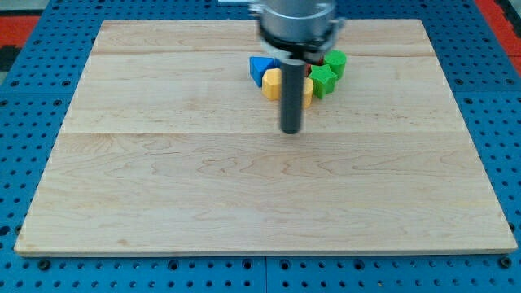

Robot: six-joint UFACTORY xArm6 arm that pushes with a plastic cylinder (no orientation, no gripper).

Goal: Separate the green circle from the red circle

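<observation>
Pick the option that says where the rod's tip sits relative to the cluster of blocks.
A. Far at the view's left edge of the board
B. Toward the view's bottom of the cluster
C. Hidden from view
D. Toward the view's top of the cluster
B: my tip rests on bare wood just toward the view's bottom from the yellow block, with the blue block and green blocks beyond it.

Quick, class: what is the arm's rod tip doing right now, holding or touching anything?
My tip: no gripper, holds nothing; it sits just below the cluster of the yellow block, blue block and green blocks. Contact cannot be told.
</observation>
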